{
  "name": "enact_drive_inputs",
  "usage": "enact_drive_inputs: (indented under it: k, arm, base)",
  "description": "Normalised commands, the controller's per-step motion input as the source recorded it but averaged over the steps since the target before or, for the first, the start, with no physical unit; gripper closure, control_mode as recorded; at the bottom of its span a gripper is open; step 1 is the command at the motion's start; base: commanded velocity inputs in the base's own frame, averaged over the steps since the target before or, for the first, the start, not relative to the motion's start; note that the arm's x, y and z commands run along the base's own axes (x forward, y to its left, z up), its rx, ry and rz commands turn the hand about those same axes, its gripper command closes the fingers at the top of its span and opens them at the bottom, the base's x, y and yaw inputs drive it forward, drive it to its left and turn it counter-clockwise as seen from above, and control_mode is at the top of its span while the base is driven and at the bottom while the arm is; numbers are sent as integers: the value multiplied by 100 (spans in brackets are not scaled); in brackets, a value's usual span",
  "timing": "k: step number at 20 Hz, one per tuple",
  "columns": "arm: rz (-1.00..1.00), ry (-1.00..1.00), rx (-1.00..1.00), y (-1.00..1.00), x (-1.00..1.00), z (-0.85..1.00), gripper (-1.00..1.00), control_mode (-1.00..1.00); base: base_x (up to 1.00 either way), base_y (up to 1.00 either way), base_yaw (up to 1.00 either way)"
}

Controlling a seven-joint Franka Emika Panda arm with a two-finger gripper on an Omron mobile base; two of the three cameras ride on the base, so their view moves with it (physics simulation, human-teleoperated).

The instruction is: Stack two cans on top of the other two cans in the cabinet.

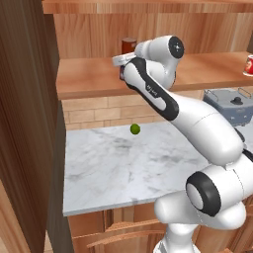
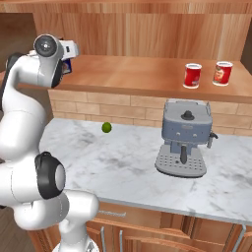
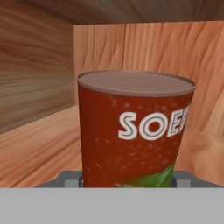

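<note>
A dark red soup can [image 3: 135,135], a smooth cylinder with a flat dull lid, white lettering and a green patch low on its label, is seen close up in the hand view, held upright above the cabinet [image 1: 94,76] shelf; the tool [image 3: 131,180] is pinched on its lower part, with a grey finger pad [image 3: 70,178] set against each side of it. In the left base view the top of the same can is glimpsed just behind the white arm, near the left part of the shelf and in front of the grained back panel. The cabinet is built of warm brown planks with a streaked grain and a thick shelf board. Well apart from the held can, towards the right end of the shelf, two more red cans are stood side by side but not touching: one with a white band [image 2: 192,75] and one with a paler label [image 2: 223,73]. Below the shelf a strip of tan brick is laid, and under it the white marble surface [image 1: 113,173], veined in grey, is spread. On it a small round green lime [image 2: 106,127] is placed near the brick, and a boxy grey-blue espresso machine [image 2: 184,138] with a dark knob and a perforated drip tray is stood to its right. Wooden drawer fronts are seen below the surface.
</note>
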Motion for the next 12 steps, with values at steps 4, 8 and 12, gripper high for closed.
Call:
enact_drive_inputs:
  k: [4, 8, 12]
  arm:
    - [0, 0, 0, 1, 1, -27, -100, -100]
    - [0, 0, 0, 1, 3, -24, -100, -100]
    - [0, 0, 1, 2, 6, -21, -100, -100]
  base:
    - [0, 0, 0]
    - [0, 0, 0]
    - [0, 0, 0]
